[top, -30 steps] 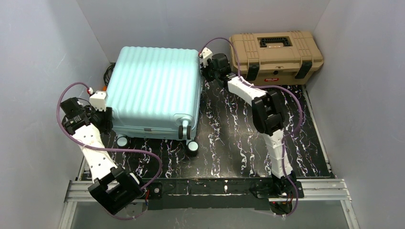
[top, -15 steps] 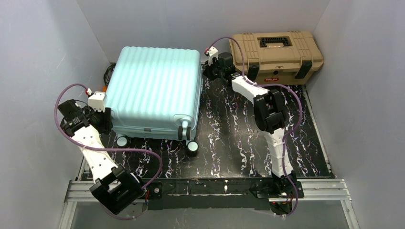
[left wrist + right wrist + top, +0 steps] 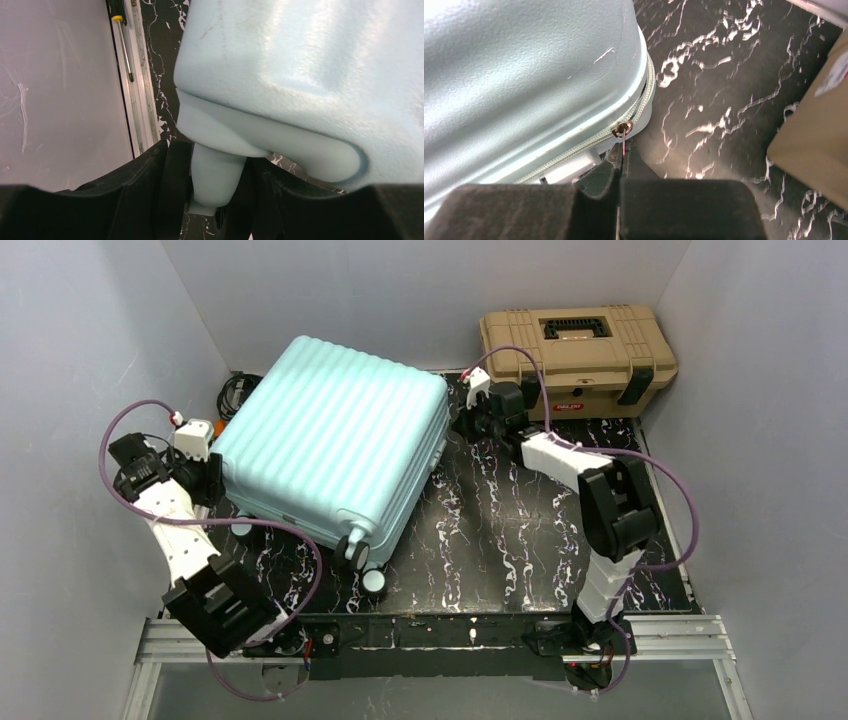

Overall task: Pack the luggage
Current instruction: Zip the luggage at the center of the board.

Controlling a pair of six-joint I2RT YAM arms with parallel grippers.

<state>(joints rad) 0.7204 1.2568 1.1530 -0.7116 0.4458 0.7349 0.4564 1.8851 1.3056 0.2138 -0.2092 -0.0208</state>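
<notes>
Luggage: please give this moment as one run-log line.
luggage: closed, lying flat on table | left gripper: clamps small stub on shell | right gripper: pinches zipper pull

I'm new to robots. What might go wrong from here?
The right fingers pinch only the thin zipper pull at a corner of the suitcase; it may slip out or bend under a hard tug. The left fingers grip just a small mint stub on the shell, so that hold might slip too. The suitcase lies askew, one wheel close to the table edge; it may roll off.
</notes>
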